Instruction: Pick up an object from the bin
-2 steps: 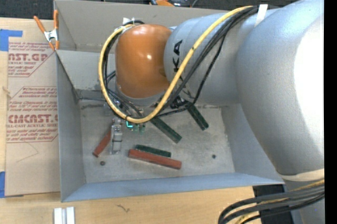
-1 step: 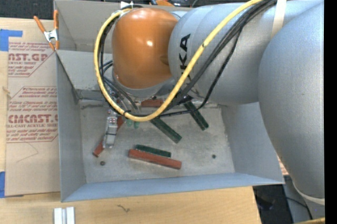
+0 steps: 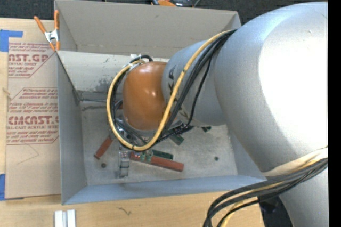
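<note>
My gripper reaches down to the bin floor near the front wall, left of centre, below the orange cover. A short red-brown stick lies tilted just to its left, apart from it. A longer red-brown bar lies on the floor to its right, with one end close to the gripper. A small green strip rests just above that bar. Nothing shows held in the gripper.
Another small dark green piece lies farther right under the arm's cables. The arm and its orange cover hide the middle and right of the bin floor. The bin's front wall is close below the gripper.
</note>
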`<state>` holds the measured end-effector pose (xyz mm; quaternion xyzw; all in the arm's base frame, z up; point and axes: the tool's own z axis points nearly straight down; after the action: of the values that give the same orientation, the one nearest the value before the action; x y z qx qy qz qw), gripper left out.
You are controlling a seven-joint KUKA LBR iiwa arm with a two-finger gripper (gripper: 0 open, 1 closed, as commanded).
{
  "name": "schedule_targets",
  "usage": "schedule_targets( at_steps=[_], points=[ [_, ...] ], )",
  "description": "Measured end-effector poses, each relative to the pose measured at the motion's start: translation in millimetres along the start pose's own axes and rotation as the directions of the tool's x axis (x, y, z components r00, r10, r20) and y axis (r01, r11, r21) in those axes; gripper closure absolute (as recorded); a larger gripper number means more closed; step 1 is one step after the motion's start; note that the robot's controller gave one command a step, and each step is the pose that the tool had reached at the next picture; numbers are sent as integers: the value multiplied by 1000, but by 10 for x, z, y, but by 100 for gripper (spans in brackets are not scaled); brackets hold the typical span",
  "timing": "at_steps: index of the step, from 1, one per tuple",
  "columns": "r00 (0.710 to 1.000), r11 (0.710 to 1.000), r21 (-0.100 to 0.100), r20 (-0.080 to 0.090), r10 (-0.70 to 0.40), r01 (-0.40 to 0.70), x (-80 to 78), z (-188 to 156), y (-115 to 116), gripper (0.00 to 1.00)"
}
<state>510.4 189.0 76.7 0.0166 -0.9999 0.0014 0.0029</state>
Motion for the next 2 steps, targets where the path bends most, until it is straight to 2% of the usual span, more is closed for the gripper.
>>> schedule_targets(
  at_steps=[1, 2],
  points=[
    [1000, 1000, -4, 6, -1, 1, -18, -40, 21, 100],
    [1000, 1000, -4, 5, -1, 1, -17, -40, 20, 0]
  ],
)
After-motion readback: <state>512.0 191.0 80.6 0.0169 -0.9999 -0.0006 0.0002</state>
